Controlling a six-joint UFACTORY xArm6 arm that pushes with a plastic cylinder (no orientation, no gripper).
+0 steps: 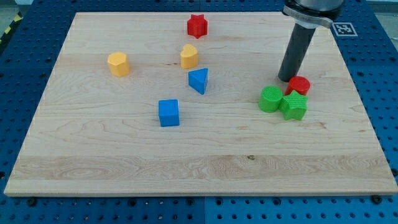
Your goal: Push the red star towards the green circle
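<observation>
The red star [197, 25] sits near the view's top, at the middle of the wooden board. The green circle [270, 99] lies at the view's right, touching a green star [293, 106] on its right, with a red round block [300, 85] just above them. My tip [286, 78] rests on the board just left of the red round block and above the green circle, far to the right of and below the red star.
A yellow hexagon [118, 63] lies at the left. A yellow rounded block [189, 56] and a blue triangle [198, 80] lie in the middle, with a blue cube [168, 112] below them. The wooden board [93, 155] lies on a blue perforated table.
</observation>
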